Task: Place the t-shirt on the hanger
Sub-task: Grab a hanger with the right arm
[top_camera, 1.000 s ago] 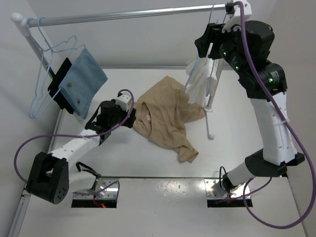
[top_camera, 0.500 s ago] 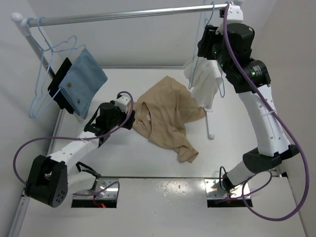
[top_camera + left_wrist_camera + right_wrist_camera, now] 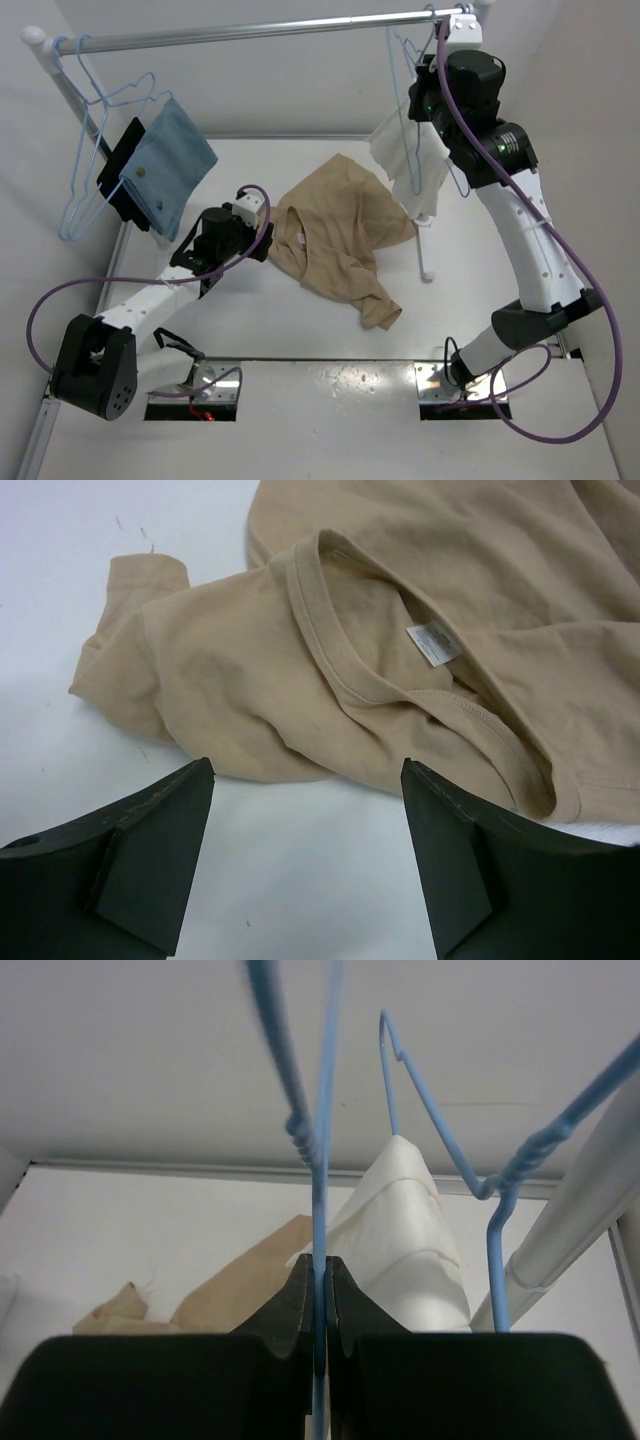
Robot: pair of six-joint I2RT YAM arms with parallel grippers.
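The tan t-shirt point(image 3: 340, 235) lies crumpled on the white table, collar toward the left arm; its collar and label point(image 3: 400, 600) fill the left wrist view. My left gripper point(image 3: 262, 235) hovers low just left of the shirt, open point(image 3: 305, 770), nothing between its fingers. High at the back right, my right gripper point(image 3: 418, 100) is shut point(image 3: 322, 1260) on the thin wire of a light-blue hanger point(image 3: 322, 1160) that hangs from the rail point(image 3: 398, 55). A patch of the t-shirt point(image 3: 230, 1300) shows below in the right wrist view.
A white towel point(image 3: 410, 160) hangs on a second blue hanger point(image 3: 495, 1250) beside the gripped one. The metal rail point(image 3: 250, 30) spans the back. At the left hang a blue cloth point(image 3: 165, 165) and two hangers point(image 3: 85, 170). A white rack post point(image 3: 425, 250) stands right of the shirt.
My right arm has shifted left along the rail and its jaws have closed on the hanger wire; the white towel swung left. The left arm has barely moved.
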